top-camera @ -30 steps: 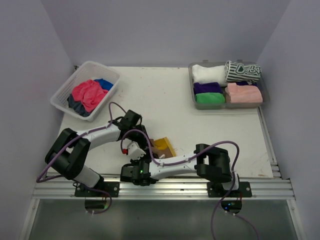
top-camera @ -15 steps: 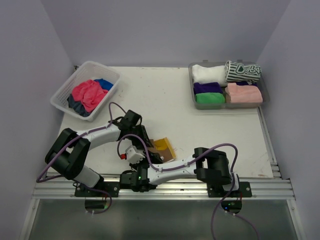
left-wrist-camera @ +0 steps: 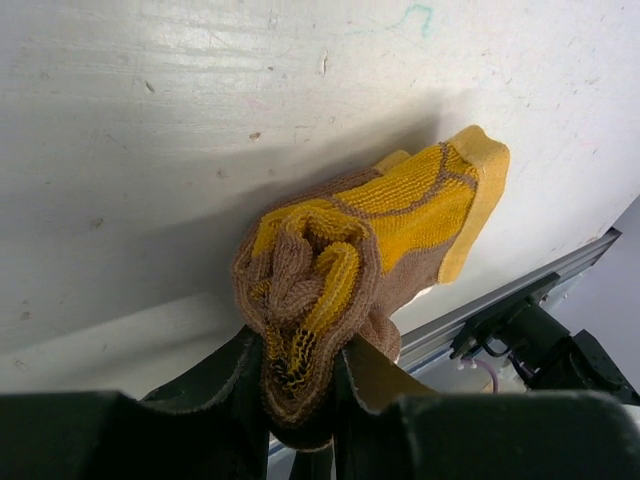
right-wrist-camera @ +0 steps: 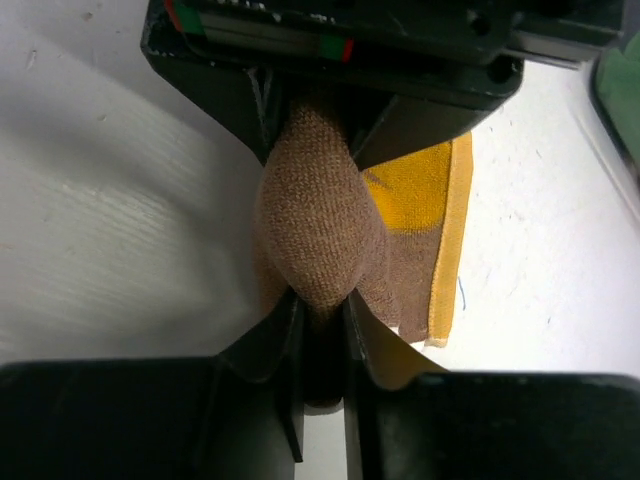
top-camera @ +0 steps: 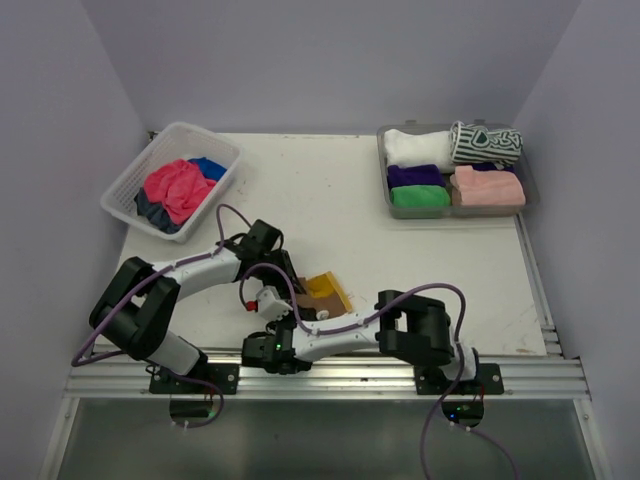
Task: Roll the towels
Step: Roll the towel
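Note:
A yellow-and-brown towel [top-camera: 325, 293] lies partly rolled near the table's front edge. My left gripper [left-wrist-camera: 298, 385] is shut on one end of the roll [left-wrist-camera: 310, 290], with a flat yellow tail [left-wrist-camera: 450, 190] still spread on the table. My right gripper [right-wrist-camera: 320, 320] is shut on the other end of the same roll [right-wrist-camera: 318, 225], facing the left gripper. In the top view both grippers [top-camera: 283, 292] meet at the towel. Rolled towels, white [top-camera: 415, 148], striped [top-camera: 485, 143], purple [top-camera: 414, 176], green [top-camera: 419, 197] and pink [top-camera: 488, 187], lie in the grey tray [top-camera: 530, 180].
A white lattice basket [top-camera: 125, 190] at the back left holds loose pink [top-camera: 172, 187], blue and dark towels. The metal rail [top-camera: 340, 375] runs along the front edge close behind the grippers. Purple walls close in the sides and back.
The right gripper has barely shifted. The towel roll stays gripped by the left gripper in about the same place, and the right gripper has now closed on it.

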